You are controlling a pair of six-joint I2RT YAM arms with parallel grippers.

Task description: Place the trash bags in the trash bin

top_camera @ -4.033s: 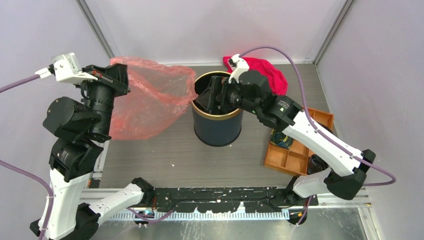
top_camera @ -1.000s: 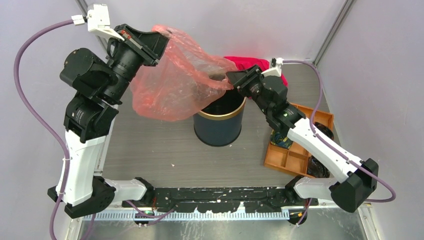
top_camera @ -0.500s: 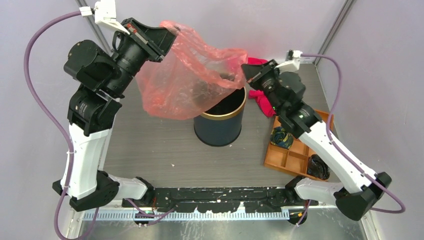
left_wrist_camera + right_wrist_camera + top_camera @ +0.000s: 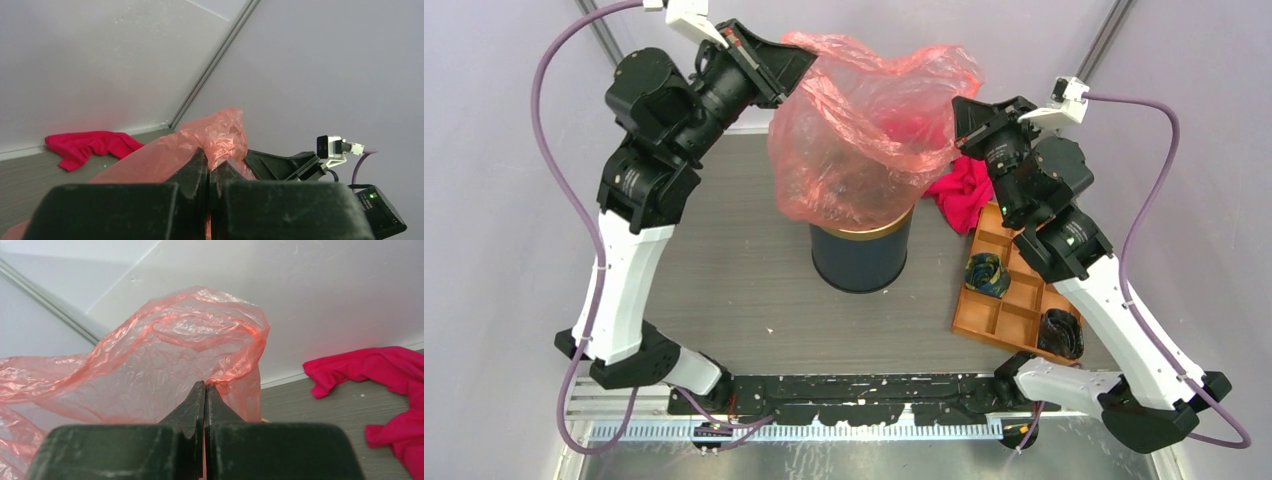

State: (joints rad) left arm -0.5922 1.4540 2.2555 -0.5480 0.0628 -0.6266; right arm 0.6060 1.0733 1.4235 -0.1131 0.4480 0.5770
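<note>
Overhead, left gripper [image 4: 804, 62]: I see it raised high at the back left, jaws clamped on the upper left edge of the trash bag [image 4: 864, 150].
Overhead, right gripper [image 4: 960, 110]: raised at the back right, jaws pinched shut on the bag's upper right edge.
Overhead, trash bag: it hangs spread between the two grippers, off the table [image 4: 724, 290], with its lower bulge over the mouth of the trash bin [image 4: 861, 258]. I cannot tell whether the film touches the rim.
Overhead, trash bin: upright near the middle of the table; only the near arc of its gold rim shows under the bag.
Overhead, surroundings: a magenta cloth [image 4: 962, 190] lies crumpled just right of the bin, partly behind the bag. An orange tray [image 4: 972, 322] sits further right, with dark objects in two of its compartments.
Left wrist, grip: the black fingers meet with no gap, and a crumpled tuft of red film sticks up from between their tips.
Left wrist, background: the magenta cloth lies on the table by the back wall, and part of the right arm shows beyond the bag.
Right wrist, grip: the fingers are pressed together on a fold of the film, and the bag billows up and to the left from them.
Right wrist, background: the magenta cloth lies on the table at the right.
</note>
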